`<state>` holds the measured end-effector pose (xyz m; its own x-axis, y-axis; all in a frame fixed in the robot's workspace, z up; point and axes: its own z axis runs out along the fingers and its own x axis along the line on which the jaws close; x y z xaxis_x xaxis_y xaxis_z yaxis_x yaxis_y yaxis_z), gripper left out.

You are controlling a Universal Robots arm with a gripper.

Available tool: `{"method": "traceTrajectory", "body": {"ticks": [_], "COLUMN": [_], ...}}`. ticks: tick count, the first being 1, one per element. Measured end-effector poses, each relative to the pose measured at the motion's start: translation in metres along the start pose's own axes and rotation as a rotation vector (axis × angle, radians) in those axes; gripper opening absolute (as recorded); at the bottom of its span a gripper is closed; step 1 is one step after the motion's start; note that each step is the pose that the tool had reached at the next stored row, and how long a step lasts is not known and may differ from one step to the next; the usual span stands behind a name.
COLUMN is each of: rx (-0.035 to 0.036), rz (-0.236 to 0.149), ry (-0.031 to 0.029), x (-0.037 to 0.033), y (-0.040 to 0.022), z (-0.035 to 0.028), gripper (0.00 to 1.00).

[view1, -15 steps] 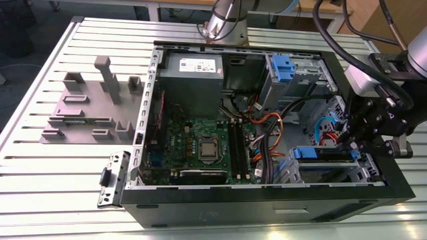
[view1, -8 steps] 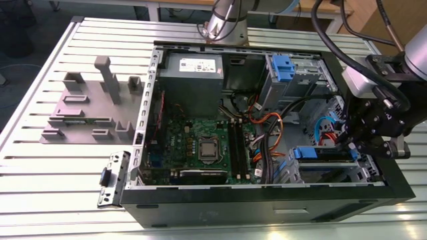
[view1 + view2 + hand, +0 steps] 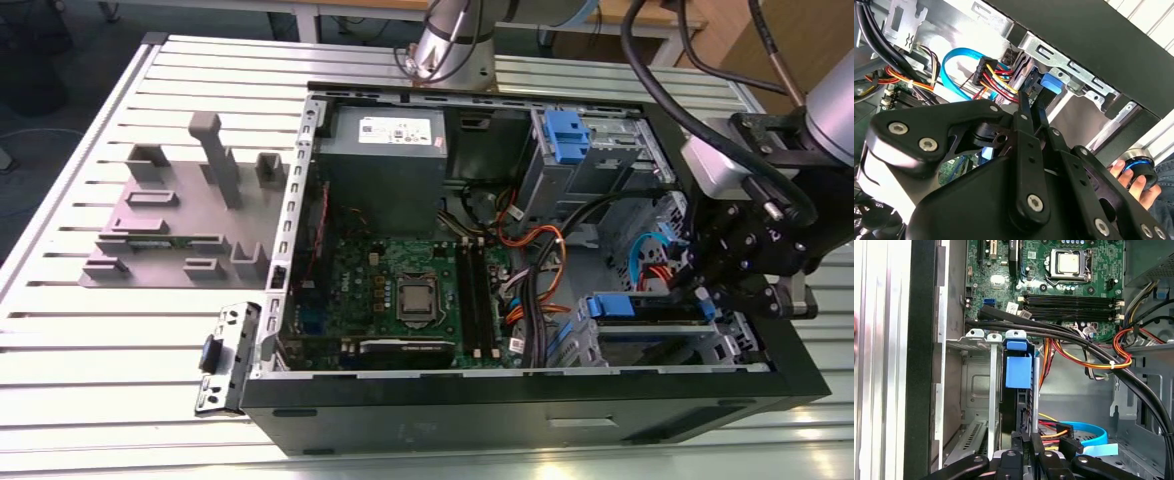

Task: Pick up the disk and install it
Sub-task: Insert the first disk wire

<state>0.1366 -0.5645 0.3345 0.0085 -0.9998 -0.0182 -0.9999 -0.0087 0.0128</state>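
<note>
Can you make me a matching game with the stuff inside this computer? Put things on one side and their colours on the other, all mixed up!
Things:
1. motherboard
2. curved flat cable
3. computer case outer wall
4. power-supply box

Colours:
A. black
B. grey with a white sticker
C. green
D. light blue

Pairs: 1-C, 2-D, 3-A, 4-B

Bonus: the gripper is down inside the case by the blue bracket on the disk standing in its metal cage.
</note>
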Motion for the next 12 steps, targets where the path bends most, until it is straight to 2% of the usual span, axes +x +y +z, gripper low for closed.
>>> {"method": "traceTrajectory", "body": {"ticks": [12], "rx": [0.0001], "rz": [0.0], "ry": [0.0001], "x": [0.0006], "y": [0.0011], "z": [0.0033], "gripper": [0.18]}}
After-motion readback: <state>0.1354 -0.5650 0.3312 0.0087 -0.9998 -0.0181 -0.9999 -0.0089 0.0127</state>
